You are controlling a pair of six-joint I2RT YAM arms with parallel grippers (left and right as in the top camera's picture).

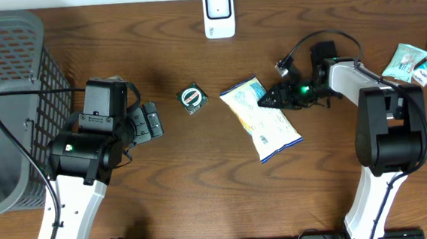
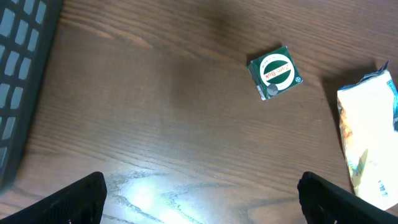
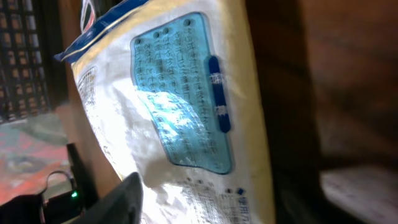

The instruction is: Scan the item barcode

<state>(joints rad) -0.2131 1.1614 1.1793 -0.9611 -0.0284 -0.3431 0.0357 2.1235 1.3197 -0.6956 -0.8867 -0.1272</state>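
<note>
A yellow-and-white snack bag (image 1: 262, 120) with a blue label lies flat mid-table. My right gripper (image 1: 274, 98) is at its upper right edge. In the right wrist view the bag (image 3: 186, 106) fills the middle of the frame, and one dark finger (image 3: 123, 200) rests against its crinkled white face. The other finger shows dimly at the bottom right, and the jaws are about half open, though whether they are moving is unclear. The white scanner (image 1: 219, 13) stands at the back edge. My left gripper (image 1: 152, 121) hovers open over bare wood (image 2: 199, 199), holding nothing. A small green packet (image 1: 192, 98) lies right of it, also seen from the left wrist (image 2: 275, 71).
A grey mesh basket (image 1: 8, 96) fills the left side. Teal and orange packets (image 1: 413, 62) lie at the far right edge. The right arm's cable loops above its wrist (image 1: 321, 40).
</note>
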